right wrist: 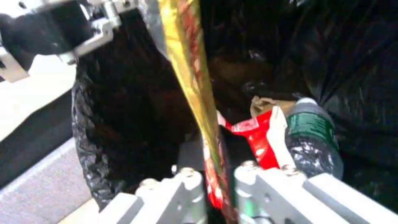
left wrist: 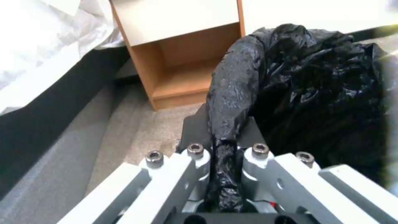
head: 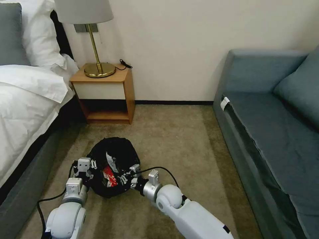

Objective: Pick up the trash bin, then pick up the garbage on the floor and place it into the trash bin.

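Note:
The trash bin (head: 114, 152), lined with a crinkly black bag, is low in front of me over the carpet. My left gripper (head: 85, 168) is shut on its rim; in the left wrist view the liner (left wrist: 236, 81) is pinched between the fingers of that gripper (left wrist: 226, 129). My right gripper (head: 129, 177) hangs over the bin's opening, shut on a brown-gold snack wrapper (right wrist: 188, 62) that dangles inside. At the bottom of the bin lie a red-and-white carton (right wrist: 259, 138), a bottle with a green label (right wrist: 311, 130) and a bit of crumpled brown paper (right wrist: 263, 104).
A wooden nightstand (head: 106, 94) with a brass lamp (head: 98, 68) stands behind the bin. The bed (head: 23, 99) runs along the left and a blue-grey sofa (head: 265, 126) along the right. Open carpet (head: 179, 142) lies between them.

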`<state>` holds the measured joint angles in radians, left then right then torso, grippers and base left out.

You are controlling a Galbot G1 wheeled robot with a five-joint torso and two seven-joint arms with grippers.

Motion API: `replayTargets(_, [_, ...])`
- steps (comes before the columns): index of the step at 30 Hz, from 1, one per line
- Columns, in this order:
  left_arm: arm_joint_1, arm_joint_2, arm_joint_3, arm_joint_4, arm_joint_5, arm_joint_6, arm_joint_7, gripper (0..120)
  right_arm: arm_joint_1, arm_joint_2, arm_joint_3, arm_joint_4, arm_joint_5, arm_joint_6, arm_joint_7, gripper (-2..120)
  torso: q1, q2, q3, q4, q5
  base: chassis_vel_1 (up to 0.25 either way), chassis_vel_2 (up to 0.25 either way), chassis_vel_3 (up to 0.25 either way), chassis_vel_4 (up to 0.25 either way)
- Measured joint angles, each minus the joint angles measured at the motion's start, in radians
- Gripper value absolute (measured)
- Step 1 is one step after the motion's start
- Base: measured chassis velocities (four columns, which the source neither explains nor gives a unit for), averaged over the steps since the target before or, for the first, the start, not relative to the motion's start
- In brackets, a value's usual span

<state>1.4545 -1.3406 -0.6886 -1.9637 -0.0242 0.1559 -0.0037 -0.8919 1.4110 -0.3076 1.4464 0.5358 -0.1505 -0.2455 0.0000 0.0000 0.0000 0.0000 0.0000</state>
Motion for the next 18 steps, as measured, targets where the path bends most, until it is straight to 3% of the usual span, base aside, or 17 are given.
replayTargets(11, [0.001,-0.003,0.0,0.013,-0.002,-0.004,0.001,0,0.011,0.005,-0.006,-0.021,-0.01,0.005,0.011,54,0.0,0.0,0.0,0.0,0.0001,0.0,0.0,0.0,0.0])
replayTargets(18, [0.0,-0.012,0.021,0.015,-0.021,-0.006,0.005,0,0.038,-0.003,0.001,-0.018,-0.008,0.004,0.013,76,0.0,0.0,0.0,0.0001,0.0001,0.0,0.0,0.0,0.0])
